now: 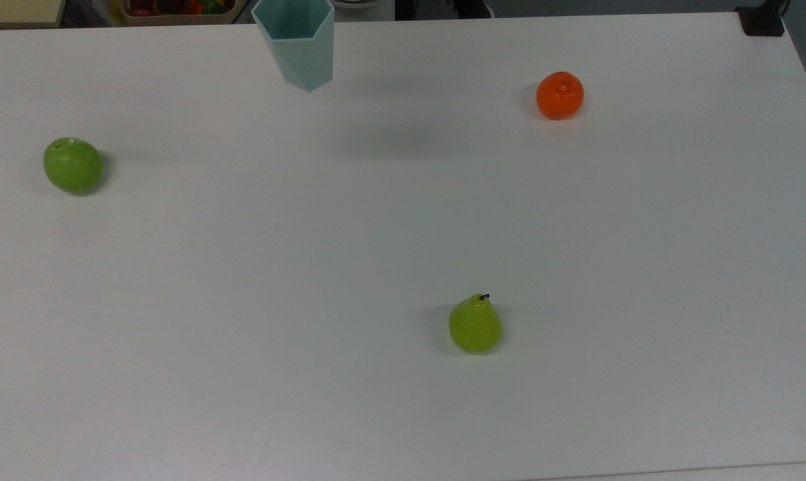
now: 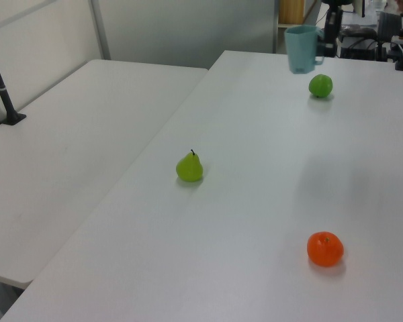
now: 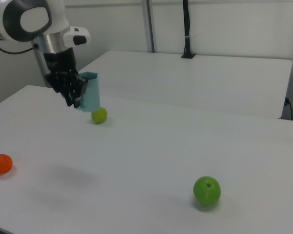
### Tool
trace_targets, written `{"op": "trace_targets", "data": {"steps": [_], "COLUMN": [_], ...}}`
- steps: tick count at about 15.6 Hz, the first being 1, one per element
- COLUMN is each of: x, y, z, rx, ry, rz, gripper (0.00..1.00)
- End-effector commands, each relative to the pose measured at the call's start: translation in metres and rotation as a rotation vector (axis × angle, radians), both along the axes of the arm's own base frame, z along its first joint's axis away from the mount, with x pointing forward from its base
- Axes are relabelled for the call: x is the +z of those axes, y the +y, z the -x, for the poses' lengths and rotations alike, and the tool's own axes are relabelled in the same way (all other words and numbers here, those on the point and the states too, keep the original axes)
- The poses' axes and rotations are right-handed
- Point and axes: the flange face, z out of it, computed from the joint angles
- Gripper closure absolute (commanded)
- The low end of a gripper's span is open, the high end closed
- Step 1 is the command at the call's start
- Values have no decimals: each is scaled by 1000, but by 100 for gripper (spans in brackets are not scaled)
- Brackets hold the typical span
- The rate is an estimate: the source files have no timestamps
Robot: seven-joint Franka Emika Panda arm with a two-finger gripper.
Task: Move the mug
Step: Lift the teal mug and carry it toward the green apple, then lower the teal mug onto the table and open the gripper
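**White table, teal mug held aloft**

White laminate made up the table, which spread across the top view, with a second white table beside it at the left view's left. In the right view the arm stood at the upper left of the frame, its gripper pointing down with the fingers closed on the mug at its handle side, though the exact contact was hard to make out. The mug hung upright, clear of the table, with a soft shadow lying on the surface apart from it. In the top view it sat at the upper edge, left of centre; in the left view, at the upper right. A green apple rested at the top view's left, well apart from the mug. A pear stood below centre, and an orange lay at the upper right.
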Motion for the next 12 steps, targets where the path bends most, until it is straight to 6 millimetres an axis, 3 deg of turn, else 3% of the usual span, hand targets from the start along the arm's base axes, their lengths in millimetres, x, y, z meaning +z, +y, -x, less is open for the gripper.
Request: {"op": "trace_targets", "data": {"steps": [1,8,12], "x": [-35,-133,-175], "y": [-11,-11,-10], "z": [49,60,61], "rx": [83,110,107], "ry": [55,102,57], "rz": [-35,-33,-21], "gripper": [100,100,100]}}
